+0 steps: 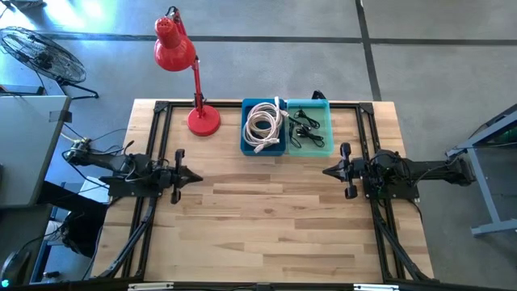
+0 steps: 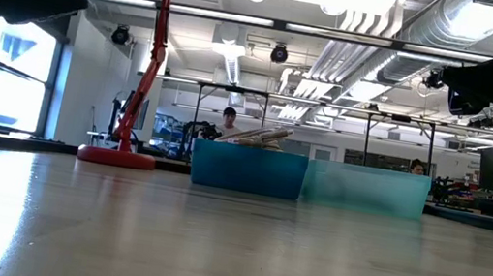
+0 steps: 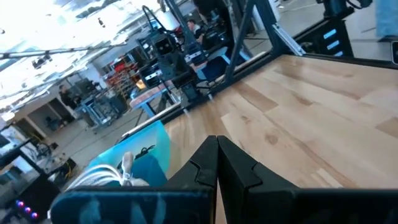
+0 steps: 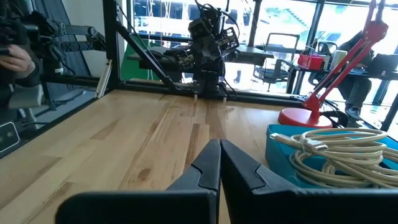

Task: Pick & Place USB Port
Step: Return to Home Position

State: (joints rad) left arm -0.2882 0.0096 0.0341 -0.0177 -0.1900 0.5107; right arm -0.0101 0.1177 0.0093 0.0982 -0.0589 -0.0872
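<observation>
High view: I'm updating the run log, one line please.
left gripper shut, empty; right gripper shut, empty; white cables in blue bin; black cables in green bin

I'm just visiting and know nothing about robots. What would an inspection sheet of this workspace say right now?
Surface: wooden table, bare in front.
Job's things: white charger cables coiled in blue bin; black charger cables in green bin beside it.
Clutter: red desk lamp left of the bins.
Grippers: left gripper and right gripper shut, empty, facing each other above the table.
Cables: nothing seen outside the bins.
Surroundings: floor fan beyond the table; people in the room behind.
</observation>
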